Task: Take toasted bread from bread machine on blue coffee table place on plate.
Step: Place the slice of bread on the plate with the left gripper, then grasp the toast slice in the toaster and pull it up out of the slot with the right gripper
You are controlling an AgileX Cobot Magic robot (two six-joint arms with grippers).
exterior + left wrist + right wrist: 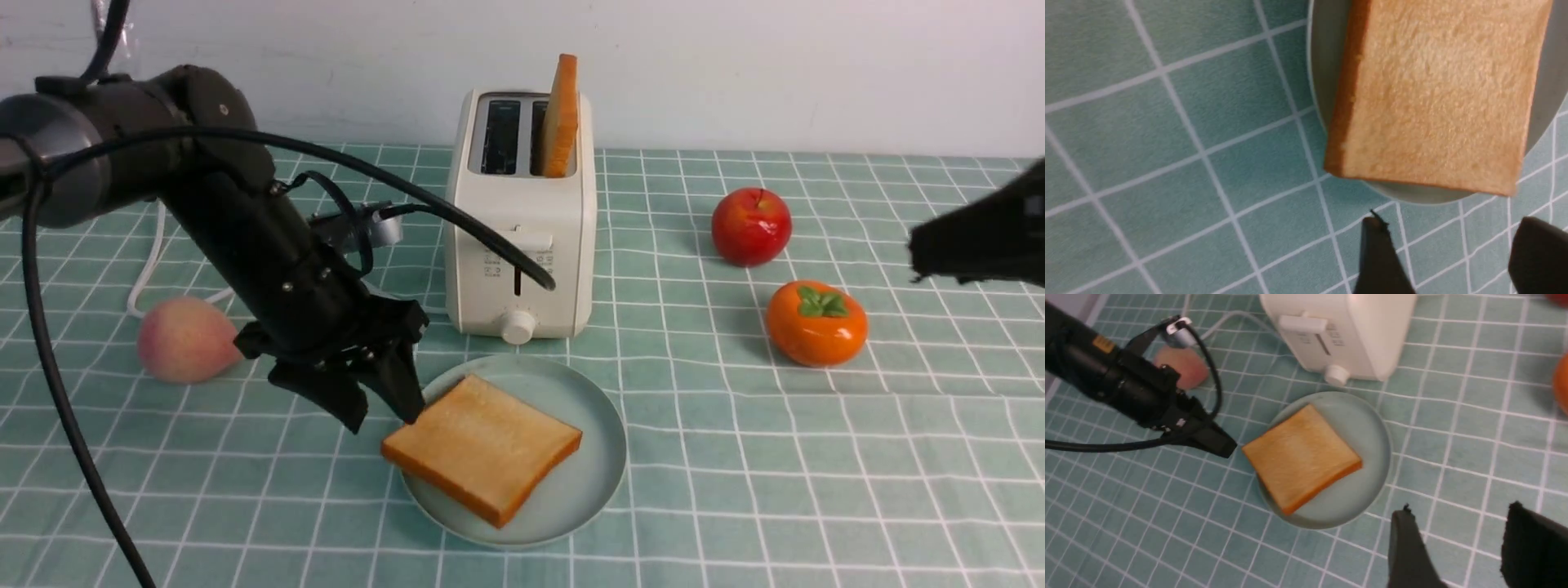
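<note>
One slice of toasted bread (pixel 482 445) lies flat on the plate (pixel 592 457), its left corner hanging over the rim. A second slice of toasted bread (pixel 562 114) stands upright in the right slot of the bread machine (pixel 522 237) on the blue coffee table (pixel 735 490). My left gripper (pixel 384 412) hovers just left of the plate, open and empty, its fingers (pixel 1378 253) apart over the cloth. The right gripper (pixel 1457 526) is open and empty too, above the table to the right of the plate (pixel 1367 428); the front view shows only a dark blurred part of it (pixel 980 237).
A peach (pixel 186 339) lies left of the bread machine, beside its white cord (pixel 147 269). A red apple (pixel 751 226) and an orange persimmon (pixel 816 322) sit to the right. A white wall runs behind the table.
</note>
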